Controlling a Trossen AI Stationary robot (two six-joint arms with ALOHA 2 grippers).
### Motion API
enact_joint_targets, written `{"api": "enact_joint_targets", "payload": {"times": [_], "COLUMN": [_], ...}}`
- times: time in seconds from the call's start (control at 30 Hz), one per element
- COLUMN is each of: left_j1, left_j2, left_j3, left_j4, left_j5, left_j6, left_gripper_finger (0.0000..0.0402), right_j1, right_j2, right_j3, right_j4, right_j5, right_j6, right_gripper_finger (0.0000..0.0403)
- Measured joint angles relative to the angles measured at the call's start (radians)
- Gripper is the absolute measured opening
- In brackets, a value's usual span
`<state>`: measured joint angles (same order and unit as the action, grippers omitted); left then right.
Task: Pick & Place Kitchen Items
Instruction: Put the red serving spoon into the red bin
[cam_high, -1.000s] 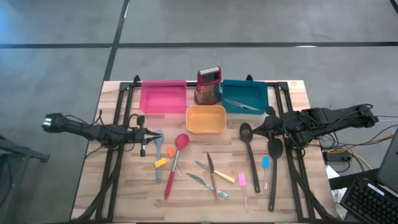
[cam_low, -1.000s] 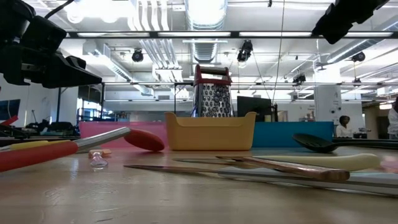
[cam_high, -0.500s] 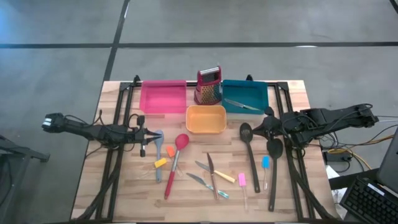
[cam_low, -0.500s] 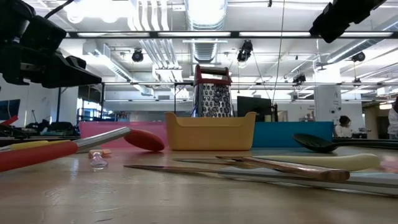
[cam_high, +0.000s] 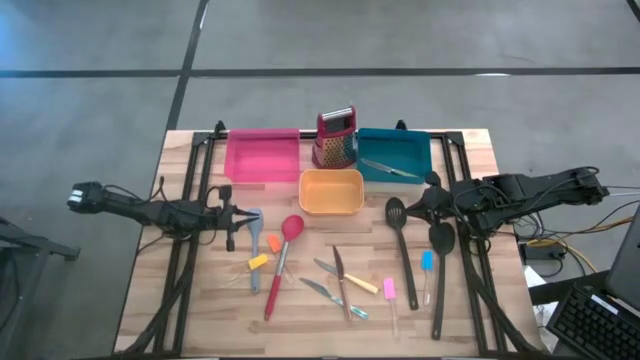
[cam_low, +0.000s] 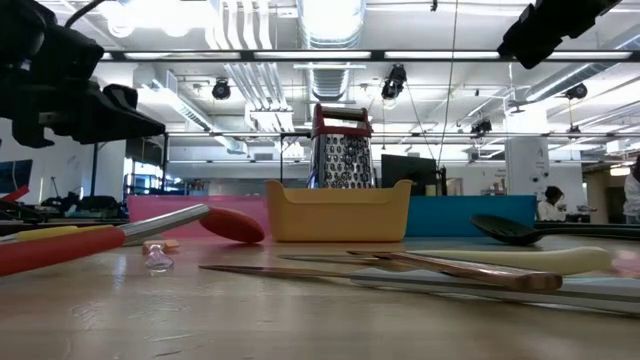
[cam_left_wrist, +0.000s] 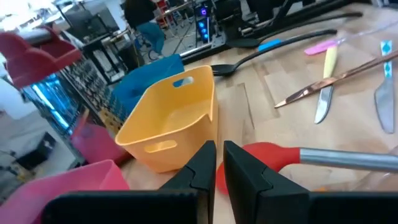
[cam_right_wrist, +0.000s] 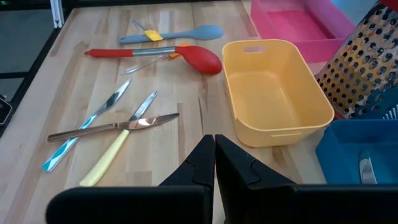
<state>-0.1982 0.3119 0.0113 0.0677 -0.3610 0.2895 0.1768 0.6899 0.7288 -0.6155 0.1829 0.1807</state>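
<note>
The left claw (cam_high: 232, 216) sits low over the left part of the tabletop (cam_high: 190, 300), fingers pressed together w/ nothing between them (the left wrist view shows only a thin slit between the two dark fingers). Just beside its tip lies a pale blue spatula (cam_high: 253, 219), w/ an orange piece (cam_high: 273, 243) and a yellow piece (cam_high: 258, 262) near it. A red spoon (cam_high: 290, 229) lies next, its grey and red handle running toward the near edge of the tabletop.

At the back stand three trays: a pink tray (cam_high: 262, 156) on the left, an orange tray (cam_high: 331, 192) in the middle, slightly nearer, and a teal tray (cam_high: 394, 150) on the right. A red box grater (cam_high: 336, 138) stands upright between the pink and teal trays; a slim metal utensil (cam_high: 388, 168) lies inside the teal tray.

In front of the orange tray is a loose cluster of knives (cam_high: 335, 280): a copper-coloured one crossing the others, a yellow-handled one, one with a blue-and-white handle. A pink piece (cam_high: 389, 290) lies just right of them. Farther right lie a black slotted spoon (cam_high: 399, 240), a short blue piece (cam_high: 427, 262) and a black spoon (cam_high: 440, 265).

The right claw (cam_high: 428, 204) hangs over the right side of the tabletop, near the slotted spoon's head, fingers fully together & holding nothing (the right wrist view shows them meeting).
</note>
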Motion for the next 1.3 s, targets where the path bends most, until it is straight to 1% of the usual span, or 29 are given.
{"api": "enact_joint_targets", "payload": {"times": [0.07, 0.2, 0.4, 0.53, 0.57, 0.6, 0.67, 0.7, 0.73, 0.8, 0.87, 0.97, 1.07, 1.13, 1.2, 1.23, 1.3], "left_j1": [0.0, 0.0, 0.0, -0.001, -0.002, -0.002, -0.003, -0.004, -0.005, -0.014, -0.026, -0.051, -0.093, -0.134, -0.185, -0.21, -0.26], "left_j2": [0.0, 0.0, 0.0, 0.0, 0.001, 0.005, 0.017, 0.026, 0.038, 0.068, 0.107, 0.183, 0.263, 0.318, 0.376, 0.402, 0.46], "left_j3": [0.0, 0.0, 0.0, 0.0, 0.004, 0.012, 0.03, 0.037, 0.044, 0.057, 0.072, 0.096, 0.138, 0.176, 0.223, 0.253, 0.337], "left_j4": [0.003, 0.089, 0.247, 0.338, 0.343, 0.342, 0.343, 0.343, 0.343, 0.339, 0.315, 0.297, 0.297, 0.296, 0.262, 0.23, 0.149], "left_j5": [0.0, 0.0, 0.041, 0.064, 0.108, 0.18, 0.356, 0.42, 0.453, 0.453, 0.44, 0.415, 0.414, 0.413, 0.408, 0.393, 0.327], "left_j6": [-0.041, -0.065, -0.336, -0.365, -0.388, -0.396, -0.399, -0.412, -0.437, -0.496, -0.523, -0.547, -0.555, -0.517, -0.431, -0.382, -0.282], "left_gripper_finger": [0.0035, 0.0035, 0.0035, 0.0035, 0.0035, 0.0035, 0.0035, 0.0035, 0.0037, 0.0044, 0.0056, 0.0077, 0.0099, 0.011, 0.0116, 0.0117, 0.0116], "right_j1": [0.0, 0.0, 0.0, 0.0, 0.0, 0.0, 0.0, 0.0, 0.0, 0.0, 0.0, 0.0, 0.0, 0.0, 0.0, 0.0, 0.0], "right_j2": [0.0, 0.0, 0.0, 0.0, 0.0, 0.0, 0.0, 0.0, 0.0, 0.0, 0.0, 0.0, 0.0, 0.0, 0.0, 0.0, 0.0], "right_j3": [0.0, 0.0, 0.0, 0.0, 0.0, 0.0, 0.0, 0.0, 0.0, 0.0, 0.0, 0.0, 0.0, 0.0, 0.0, 0.0, 0.0], "right_j4": [0.0, 0.0, 0.0, 0.0, 0.0, 0.0, 0.0, 0.0, 0.0, 0.0, 0.0, 0.0, 0.0, 0.0, 0.0, 0.0, 0.0], "right_j5": [0.0, 0.0, 0.0, 0.0, 0.0, 0.0, 0.0, 0.0, 0.0, 0.0, 0.0, 0.0, 0.0, 0.0, 0.0, 0.0, 0.0], "right_j6": [0.0, 0.0, -0.004, -0.005, -0.005, -0.005, -0.005, -0.005, -0.006, -0.007, -0.007, -0.007, -0.008, -0.007, -0.006, -0.007, -0.007], "right_gripper_finger": [0.0008, 0.0008, 0.0009, 0.0009, 0.0009, 0.0008, 0.0009, 0.0009, 0.0009, 0.0009, 0.0009, 0.0009, 0.0009, 0.0008, 0.0009, 0.0009, 0.0009]}}
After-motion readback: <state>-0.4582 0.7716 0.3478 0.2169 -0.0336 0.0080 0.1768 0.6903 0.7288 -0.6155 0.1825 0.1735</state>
